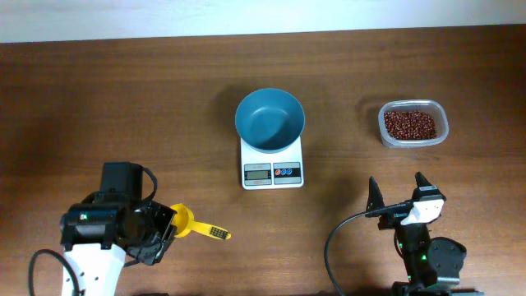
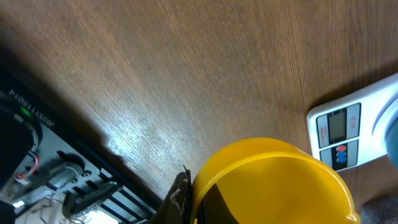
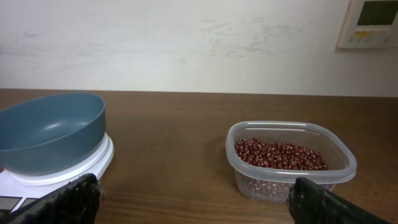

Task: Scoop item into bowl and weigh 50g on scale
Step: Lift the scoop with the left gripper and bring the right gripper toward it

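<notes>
Brown table [image 1: 123, 99], clear tub [image 3: 341, 152], yellow scoop [image 1: 182, 220]

The scale [image 1: 272, 172] sits at the middle of the surface [image 1: 123, 99], its display and buttons on the near side. The bowl [image 1: 269, 119] stands on the far part of the scale, overhanging its far edge. Well to the right of the bowl, and about as far back, is the tub [image 1: 445, 123] with the beans [image 1: 410, 125] inside it. At the near left the scoop [image 1: 191, 224] is held in the left fingers [image 1: 167, 215], its handle reaching right. The right fingers [image 1: 373, 191] are at the near right, nearer than the tub and to the right of the scale.
</notes>
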Motion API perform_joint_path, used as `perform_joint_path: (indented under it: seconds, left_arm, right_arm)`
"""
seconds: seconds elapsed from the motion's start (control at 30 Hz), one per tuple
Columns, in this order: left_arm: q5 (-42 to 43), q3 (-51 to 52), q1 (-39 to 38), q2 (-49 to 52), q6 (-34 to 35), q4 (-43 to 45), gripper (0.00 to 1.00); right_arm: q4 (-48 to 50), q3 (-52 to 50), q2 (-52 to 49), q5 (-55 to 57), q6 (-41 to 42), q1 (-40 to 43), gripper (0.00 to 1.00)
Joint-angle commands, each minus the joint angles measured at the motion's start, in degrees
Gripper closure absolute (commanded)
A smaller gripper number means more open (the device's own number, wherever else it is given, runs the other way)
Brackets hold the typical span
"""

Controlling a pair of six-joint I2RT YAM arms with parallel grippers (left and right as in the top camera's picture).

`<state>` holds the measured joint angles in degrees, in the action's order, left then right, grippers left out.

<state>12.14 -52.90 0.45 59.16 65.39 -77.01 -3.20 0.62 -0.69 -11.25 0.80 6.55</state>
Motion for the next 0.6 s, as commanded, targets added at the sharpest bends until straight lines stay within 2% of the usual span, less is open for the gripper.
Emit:
perform_joint_path:
  seconds: [0.0,0.27,0.4,0.57]
  left_arm:
    - [0.09,0.37,0.09,0.02,7.54,-0.20,1.00]
    - [0.39,0.37,0.09,0.02,8.35,-3.52,1.00]
    - [0.52,0.37,0.09,0.02,8.39,-3.58,1.00]
    - [0.52,0.37,0.09,0.02,8.39,-3.48,1.00]
  right_arm:
    - [-0.39,-0.31,0.39,-0.50,-0.37,-0.52,0.01]
    - [-0.37,-0.31,0.39,-1.66,0.22,-0.55,0.01]
    - [0.28,-0.31,0.37,-13.33,17.00,-0.55,0.01]
    - [-0.24,-0.31,0.33,-34.93,32.11,-0.55,0.01]
